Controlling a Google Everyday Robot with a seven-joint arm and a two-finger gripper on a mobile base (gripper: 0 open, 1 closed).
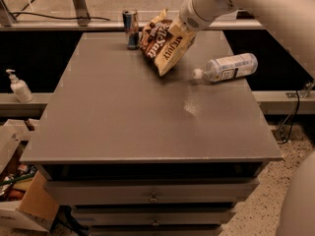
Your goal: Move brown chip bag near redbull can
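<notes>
The brown chip bag (163, 44) is dark brown and cream-yellow, and hangs tilted just above the far part of the grey table (128, 117). My gripper (178, 27) is at the bag's upper right edge and holds it; the white arm comes in from the upper right. The redbull can (131, 29), slim and blue-silver, stands upright at the table's far edge, just left of the bag and close to it. I cannot tell whether the bag's lower tip touches the table.
A clear plastic bottle (227, 68) with a white cap lies on its side to the right of the bag. A soap dispenser (18, 86) stands on a ledge at the left. Cardboard boxes (19, 191) sit on the floor at lower left.
</notes>
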